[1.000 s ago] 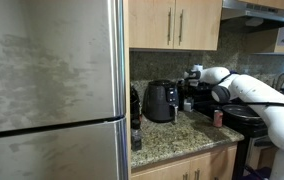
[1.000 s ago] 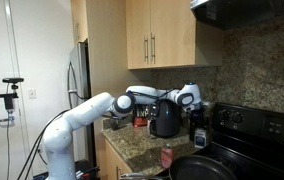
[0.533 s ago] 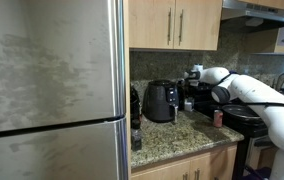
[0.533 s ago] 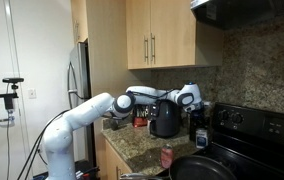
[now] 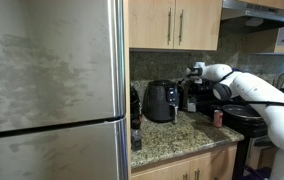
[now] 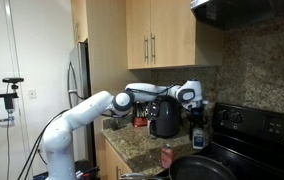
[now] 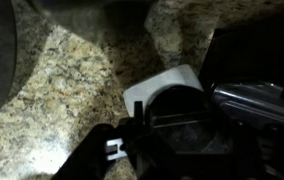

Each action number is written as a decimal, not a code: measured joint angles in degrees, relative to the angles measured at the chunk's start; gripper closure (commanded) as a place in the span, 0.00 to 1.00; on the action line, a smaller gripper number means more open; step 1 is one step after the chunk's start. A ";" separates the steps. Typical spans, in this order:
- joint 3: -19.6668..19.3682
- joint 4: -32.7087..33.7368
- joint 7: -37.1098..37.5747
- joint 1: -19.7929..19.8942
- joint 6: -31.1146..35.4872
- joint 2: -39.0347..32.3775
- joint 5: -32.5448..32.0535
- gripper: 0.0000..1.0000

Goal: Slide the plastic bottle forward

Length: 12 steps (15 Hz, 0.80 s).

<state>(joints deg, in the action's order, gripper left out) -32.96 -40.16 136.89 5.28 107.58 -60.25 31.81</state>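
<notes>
The drink can (image 5: 218, 117) is small and pinkish. It stands on the granite counter near the stove edge and also shows in an exterior view (image 6: 167, 156) near the counter's front. My gripper (image 5: 190, 97) hangs behind it, close beside the black air fryer (image 5: 160, 102), apart from the can; it also shows in an exterior view (image 6: 198, 128). The wrist view does not show the can. It shows a dark round object on a white base (image 7: 172, 100) under the dark jaws, and the jaws are about half open.
A dark slim bottle (image 5: 135, 128) stands at the counter's fridge end. The steel fridge (image 5: 52, 90) fills one side and the black stove (image 6: 247, 135) with a pan borders the other. Wooden cabinets (image 6: 167, 35) hang above, and the air fryer (image 6: 165, 120) sits at the back.
My wrist has shifted slightly up and toward the stove, away from the air fryer. The drink can has not moved.
</notes>
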 measured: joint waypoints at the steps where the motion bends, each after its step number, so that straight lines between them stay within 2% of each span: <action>1: 0.00 -0.20 -3.24 0.38 -1.91 0.78 -0.01 0.69; 4: -0.01 -2.04 -13.06 1.02 -5.84 3.24 -0.10 0.69; 7: 0.02 -5.92 -23.46 0.45 -7.01 5.34 -0.13 0.69; 12: -0.11 -16.88 -39.75 -4.39 -6.75 10.05 -1.49 0.69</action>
<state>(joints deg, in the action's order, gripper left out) -33.07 -57.04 97.14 0.89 100.83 -50.21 30.32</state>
